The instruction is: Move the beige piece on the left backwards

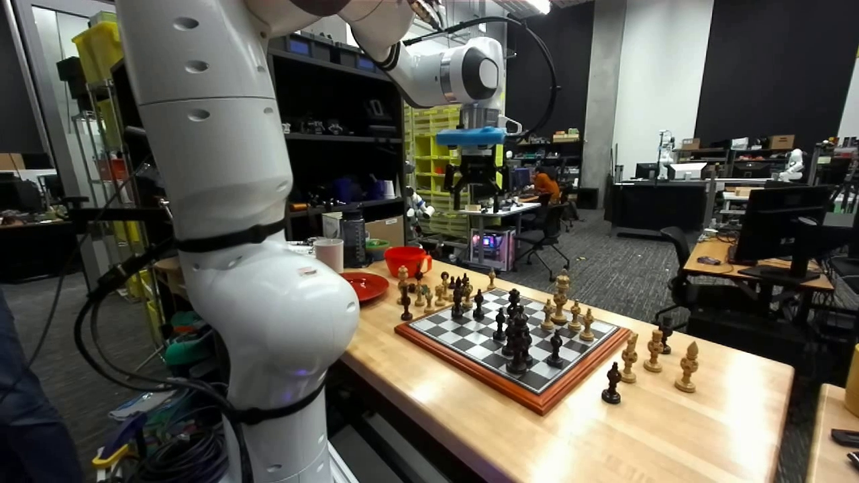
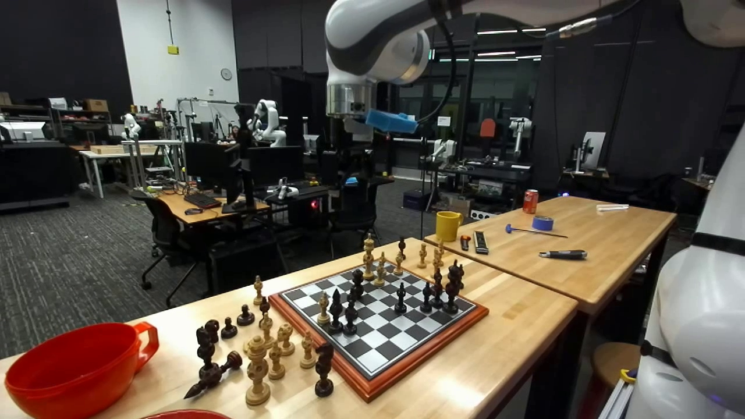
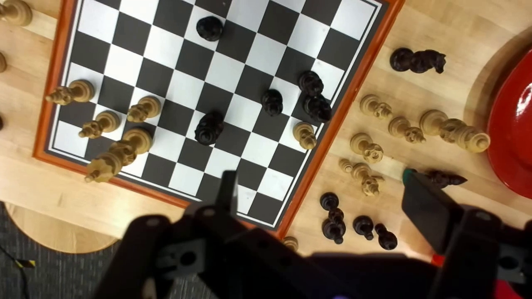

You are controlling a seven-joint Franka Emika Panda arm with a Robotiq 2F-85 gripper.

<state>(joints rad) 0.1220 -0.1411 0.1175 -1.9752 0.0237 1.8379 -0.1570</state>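
A: What's the gripper (image 3: 319, 180) holding?
B: Nothing lol, jaws spread wide, way higher than the chessboard (image 3: 266, 54).
A: And the lone beige piece (image 3: 305, 135)?
B: Standing on it, lower than the gripper, just past the jaw gap in the wrist view. Can't tell if it's the one meant tbh.
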